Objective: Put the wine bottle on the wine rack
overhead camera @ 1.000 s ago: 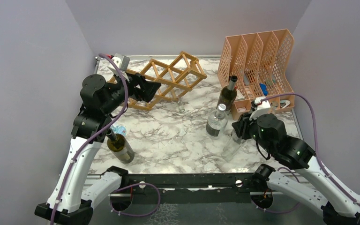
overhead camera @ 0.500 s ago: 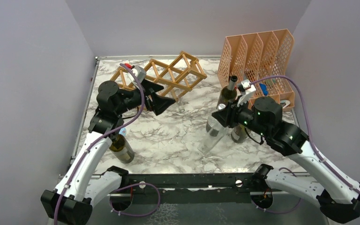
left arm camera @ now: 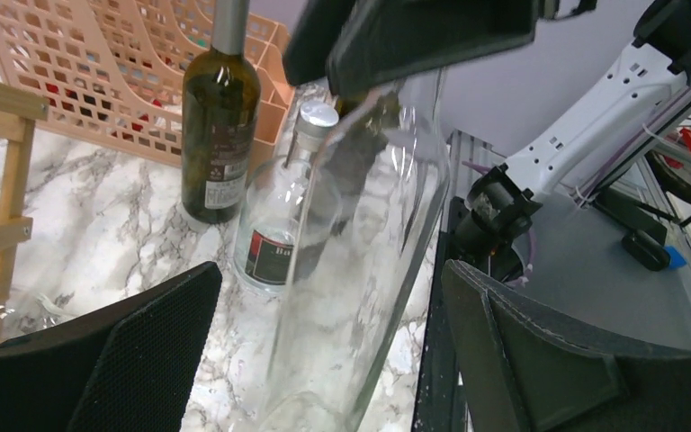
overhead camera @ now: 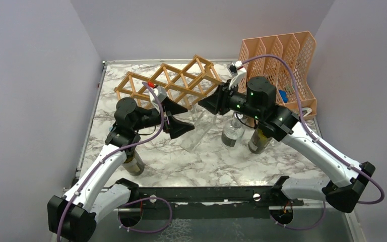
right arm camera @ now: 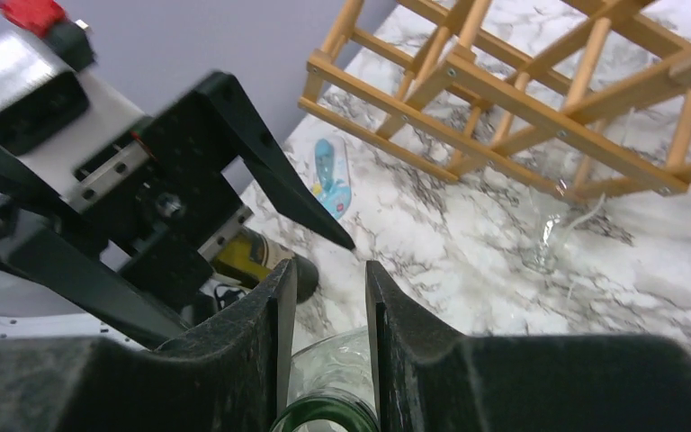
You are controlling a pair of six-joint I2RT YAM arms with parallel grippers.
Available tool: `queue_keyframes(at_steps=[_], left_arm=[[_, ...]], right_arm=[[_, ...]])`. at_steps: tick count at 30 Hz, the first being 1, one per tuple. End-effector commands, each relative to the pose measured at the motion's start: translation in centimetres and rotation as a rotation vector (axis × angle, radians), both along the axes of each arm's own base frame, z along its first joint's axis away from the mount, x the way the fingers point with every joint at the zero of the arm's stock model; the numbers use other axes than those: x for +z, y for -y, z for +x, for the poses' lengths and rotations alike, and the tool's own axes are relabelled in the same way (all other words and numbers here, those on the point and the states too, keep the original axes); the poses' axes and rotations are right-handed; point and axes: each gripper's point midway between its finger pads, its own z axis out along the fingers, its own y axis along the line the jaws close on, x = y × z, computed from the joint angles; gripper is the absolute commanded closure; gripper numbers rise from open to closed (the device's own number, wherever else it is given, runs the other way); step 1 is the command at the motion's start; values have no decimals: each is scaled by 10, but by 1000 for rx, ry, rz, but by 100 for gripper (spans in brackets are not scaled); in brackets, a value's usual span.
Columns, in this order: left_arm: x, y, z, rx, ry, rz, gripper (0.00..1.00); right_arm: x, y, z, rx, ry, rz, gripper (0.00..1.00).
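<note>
Right end effector [overhead camera: 209, 103] clamped on neck of clear glass wine bottle [overhead camera: 197, 135], which slants neck-up toward it, base toward near-left | left end effector [left arm camera: 328, 297] fingers wide apart, just short of the bottle's body, not gripping | light-brown wooden lattice wine rack [overhead camera: 181, 83] just beyond, far side | white-grey marble table [overhead camera: 206, 161], plain lilac walls close around

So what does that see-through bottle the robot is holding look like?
The tall clear glass bottle looks empty; the marble tabletop shows through it. It is held tilted, neck up, pinched at the neck in the right gripper's shut jaws. Its body sits just in front of the left gripper's wide-open jaws, near the light-brown wooden wine rack.
</note>
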Motion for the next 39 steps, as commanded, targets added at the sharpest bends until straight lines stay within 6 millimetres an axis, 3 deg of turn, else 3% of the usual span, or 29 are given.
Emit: queue_keyframes(at_steps=[1, 5, 13, 25, 31, 35, 37, 39], left_arm=[[-11, 2, -7, -42, 25, -2, 1], [-23, 1, 2, 6, 3, 9, 1], [-25, 10, -19, -135, -22, 15, 1], [-17, 6, -34, -157, 40, 4, 11], [-3, 7, -29, -144, 93, -2, 51], [16, 8, -23, -132, 176, 0, 99], [22, 7, -17, -110, 212, 4, 100], [26, 7, -12, -83, 248, 7, 100]], right_arm=[[78, -18, -8, 97, 142, 193, 99], [86, -30, -16, 191, 159, 190, 99], [97, -50, -29, 359, 190, 178, 99], [122, -50, -40, 423, 272, 200, 99], [129, -51, -44, 449, 287, 212, 99], [131, -50, -46, 455, 280, 211, 96], [130, -49, -45, 444, 265, 201, 83], [129, -47, -47, 442, 265, 192, 61]])
